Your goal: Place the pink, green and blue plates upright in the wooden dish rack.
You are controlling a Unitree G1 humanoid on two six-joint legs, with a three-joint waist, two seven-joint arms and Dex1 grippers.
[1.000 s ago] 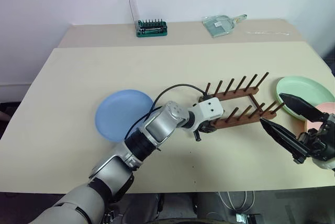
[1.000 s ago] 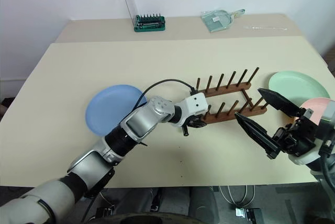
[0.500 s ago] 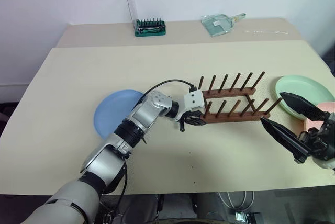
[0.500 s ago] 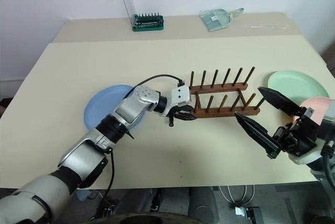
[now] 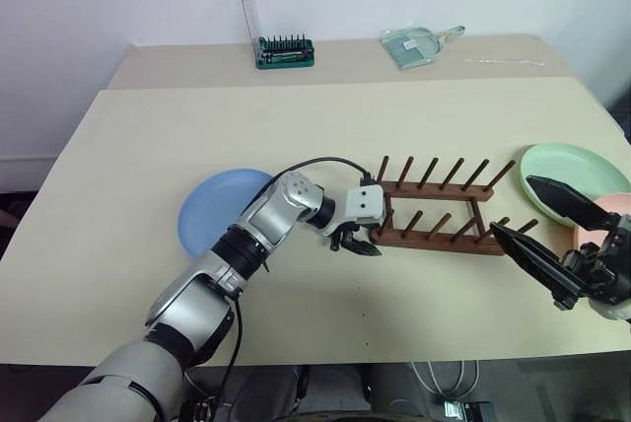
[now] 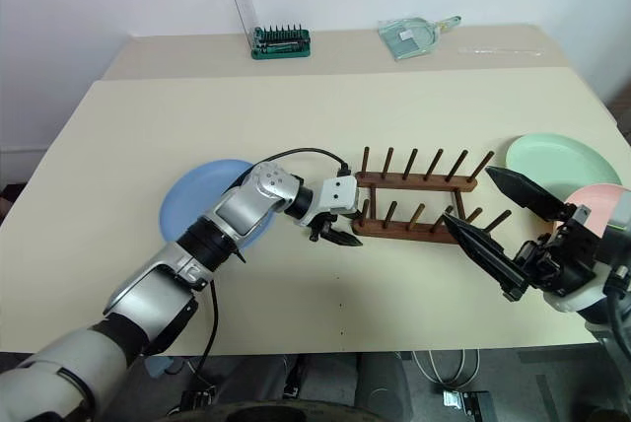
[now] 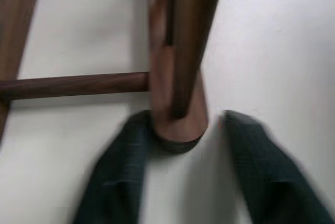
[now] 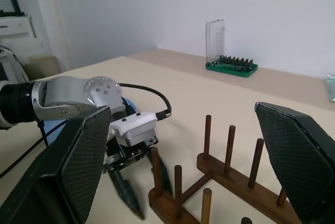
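Rack (image 5: 439,207) swung round since a second ago: then angled across the table, now lying nearly square to the near table edge, both peg rows running side to side. Left gripper (image 5: 357,242) sits at the rack's left end, by the near rail; fingers (image 7: 118,171) now spread to either side of the rail end, one brushing it and the other standing off, where before they pinched that end. Reads as a release after straightening the rack. Right gripper (image 5: 535,225) hangs just off the rack's right end, jaws spread wide, nothing between them, unmoved.

No plate in the rack yet. Blue plate (image 5: 212,210) flat on the table left of the rack, partly under the left arm. Green plate (image 5: 567,168) flat to the rack's right; pink plate (image 5: 596,225) just nearer than the green, mostly behind the right gripper.

Probably means the rack is set for loading, with a first pick next, likely the blue plate for the left side.
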